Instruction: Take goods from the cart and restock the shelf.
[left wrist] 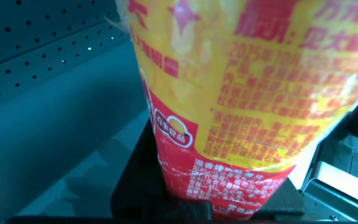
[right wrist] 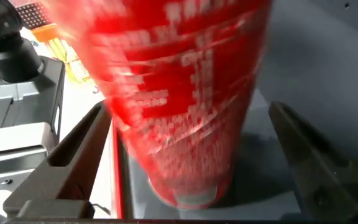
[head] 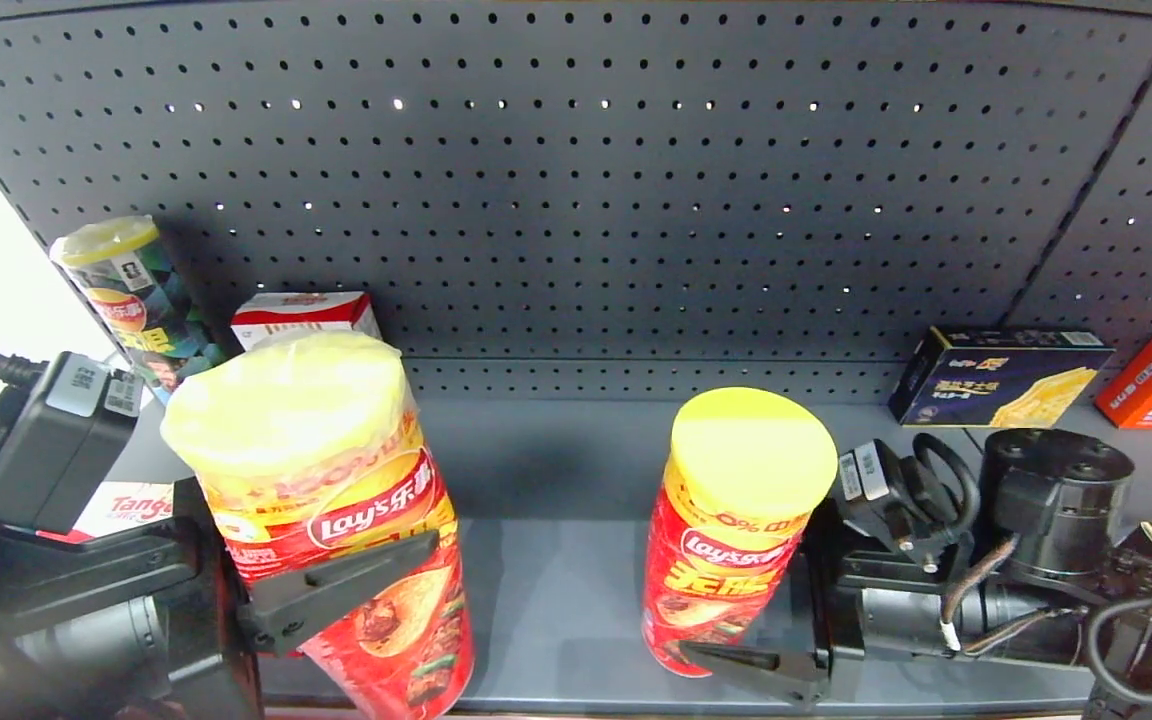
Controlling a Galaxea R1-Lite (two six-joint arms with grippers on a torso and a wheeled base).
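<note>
Left arm: black, low at the left front of the dark grey metal shelf board, wrist level.
Left gripper: black fingers clamped on a tall red-and-yellow cardboard crisp can at the board's front edge.
Right arm: black, low at the board's right front.
Right gripper: fingers spread around a shorter red-and-yellow crisp can, one finger clearly apart from it.

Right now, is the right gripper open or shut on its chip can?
Open: the right gripper has one finger standing clear of the chip can.
</note>
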